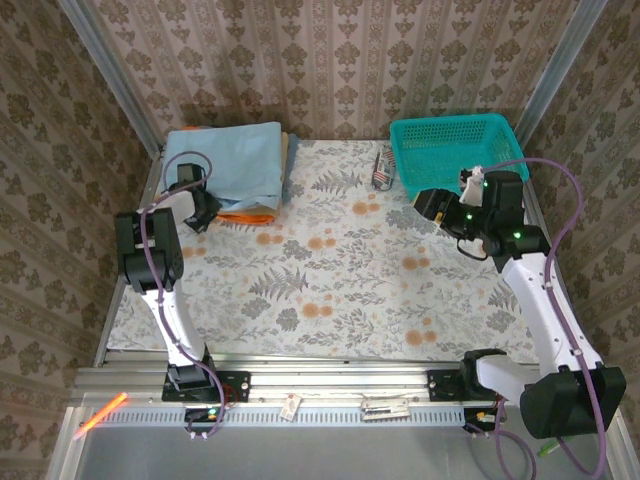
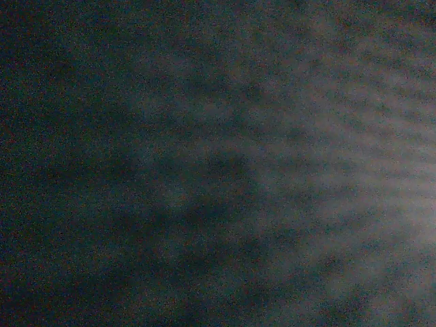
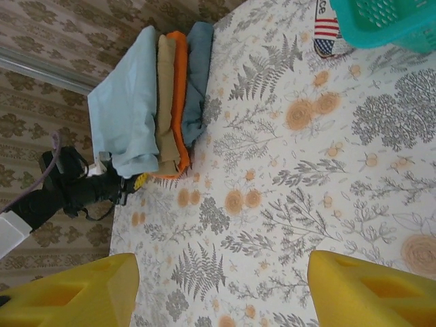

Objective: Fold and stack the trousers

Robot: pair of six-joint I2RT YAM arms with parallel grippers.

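Four folded garments make one pile (image 3: 170,116) at the far left corner of the table (image 1: 330,270).

- Left gripper (image 1: 197,208): at the pile's near-left edge, touching it or just beside it. The left wrist view is dark blur, as if pressed close to cloth. Jaws: cannot tell whether apart or together.
- Trousers (image 1: 225,160): one pair, pale blue, already folded flat and lying on top of the pile.
- Under them, counted in the right wrist view: one tan garment (image 3: 165,102), one orange garment (image 3: 179,95) and one darker blue garment (image 3: 196,75) at the bottom. Near edges roughly line up, and orange peeps out at the front.
- Middle of the table: bare flowered cloth.
- Flag-printed item (image 1: 382,170): one, small, just left of the basket. Cannot tell what it is.
- Basket (image 1: 440,175): one, teal, far right.
- Right gripper (image 3: 221,272): raised in front of the basket, well apart from the pile, facing across the table toward it. Yellow fingers (image 3: 88,293) spread wide, nothing between them.

Step in hand, as I judge it: fold done, stacking at its finish, with the left arm seating or releasing the trousers on the pile.

Next move calls for the left gripper to be free of the cloth and draw away from the pile without dragging the top fold or skewing the layers below. Right arm has no part to play.
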